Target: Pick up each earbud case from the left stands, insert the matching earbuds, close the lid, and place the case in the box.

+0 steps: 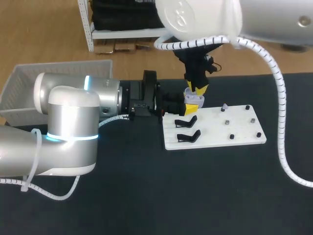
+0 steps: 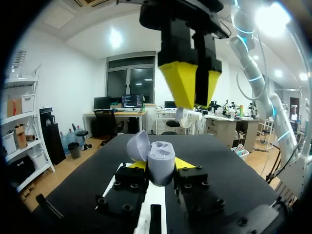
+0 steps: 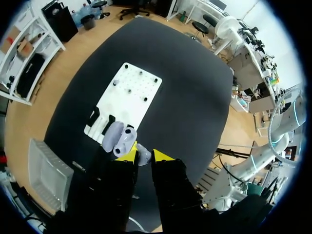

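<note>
- Clamping on the lavender earbud case from both sides, the left gripper holds it with the lid swung open and the two wells facing up.
- Right gripper hangs straight above the case, tips pointing down and drawn close on a small pale earbud, just above the open wells and apart from them.
- Case and both grippers sit over the far left corner of the white board, just beyond the black stands.
- Board lies near the table's middle; bare dark surface stretches toward the near edge and the right side.
- White box stands at the table's far left corner, behind the left arm.
- Count: one case, two earbuds, two black stands, six small pegs on the board's right half, one box.
</note>
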Robot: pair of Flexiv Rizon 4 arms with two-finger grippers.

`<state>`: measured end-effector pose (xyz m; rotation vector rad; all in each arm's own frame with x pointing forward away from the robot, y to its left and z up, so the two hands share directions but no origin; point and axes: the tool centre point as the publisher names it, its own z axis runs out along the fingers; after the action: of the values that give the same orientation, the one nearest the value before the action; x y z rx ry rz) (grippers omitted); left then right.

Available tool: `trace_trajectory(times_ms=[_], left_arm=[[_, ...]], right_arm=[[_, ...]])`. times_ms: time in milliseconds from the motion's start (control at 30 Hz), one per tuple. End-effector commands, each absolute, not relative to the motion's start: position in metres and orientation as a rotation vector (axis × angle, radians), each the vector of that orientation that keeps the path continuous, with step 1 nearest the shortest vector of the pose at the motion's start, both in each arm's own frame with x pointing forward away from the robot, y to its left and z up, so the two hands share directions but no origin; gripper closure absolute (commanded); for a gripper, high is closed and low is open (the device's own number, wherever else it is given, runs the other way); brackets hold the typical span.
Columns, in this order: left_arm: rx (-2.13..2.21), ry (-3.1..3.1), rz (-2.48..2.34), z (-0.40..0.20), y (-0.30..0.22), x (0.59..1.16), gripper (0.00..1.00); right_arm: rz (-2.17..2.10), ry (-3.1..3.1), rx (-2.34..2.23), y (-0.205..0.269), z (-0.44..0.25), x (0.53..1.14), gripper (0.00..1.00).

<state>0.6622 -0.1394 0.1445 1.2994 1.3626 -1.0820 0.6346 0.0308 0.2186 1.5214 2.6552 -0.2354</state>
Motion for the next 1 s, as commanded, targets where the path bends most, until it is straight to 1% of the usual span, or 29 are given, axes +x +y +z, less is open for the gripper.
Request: trace_trajectory(times_ms=[33, 1000], left_arm=[[1.293, 1.357, -1.08, 0.143, -0.139, 0.662, 1.0], [1.293, 1.357, -1.08, 0.143, -0.139, 0.662, 1.0]], right_arm=[[-0.262, 2.657, 1.542, 0.032, 0.21, 0.641, 1.0], [-0.223, 2.635, 1.603, 0.024, 0.195, 0.653, 1.0]])
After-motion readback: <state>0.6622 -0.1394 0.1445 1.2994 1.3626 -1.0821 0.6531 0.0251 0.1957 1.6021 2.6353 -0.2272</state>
